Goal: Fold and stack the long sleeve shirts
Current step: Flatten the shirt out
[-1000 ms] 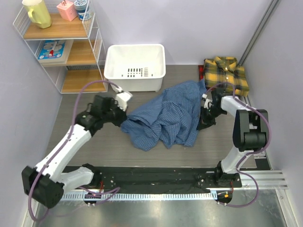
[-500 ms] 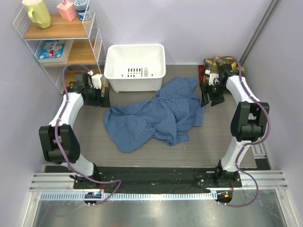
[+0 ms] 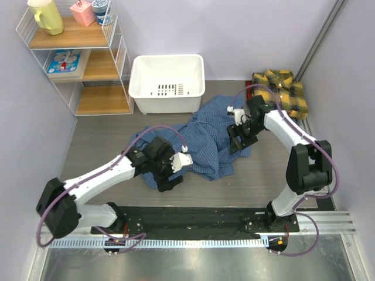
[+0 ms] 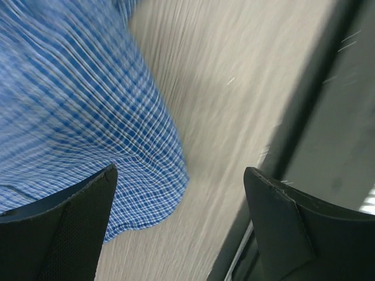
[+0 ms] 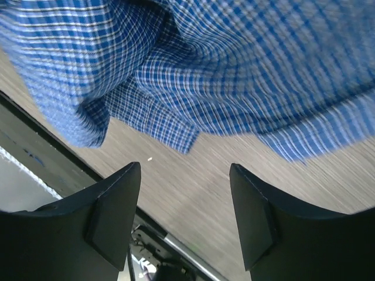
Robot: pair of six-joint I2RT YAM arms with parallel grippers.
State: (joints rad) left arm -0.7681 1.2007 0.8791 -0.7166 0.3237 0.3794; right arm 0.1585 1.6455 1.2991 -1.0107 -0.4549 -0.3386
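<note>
The blue checked long sleeve shirt (image 3: 202, 137) lies crumpled in the middle of the table. The yellow-and-dark plaid shirt (image 3: 280, 91) rests folded at the back right corner. My left gripper (image 3: 169, 180) hovers at the blue shirt's near left hem, open; in the left wrist view its empty gripper (image 4: 181, 196) frames the hem (image 4: 82, 123) and bare table. My right gripper (image 3: 235, 139) is over the blue shirt's right side, open; the right wrist view shows that gripper (image 5: 184, 196) above bare table with folds of blue cloth (image 5: 234, 70) beyond its fingertips.
A white plastic bin (image 3: 167, 82) stands at the back centre, just behind the blue shirt. A wire shelf rack (image 3: 73, 55) holding small items fills the back left corner. The black mounting rail (image 3: 187, 218) runs along the near edge. Walls close in on both sides.
Both grippers went from shut to open. The left arm swung out to the back left, then in to the shirt's near hem. The right arm came back from the plaid shirt.
</note>
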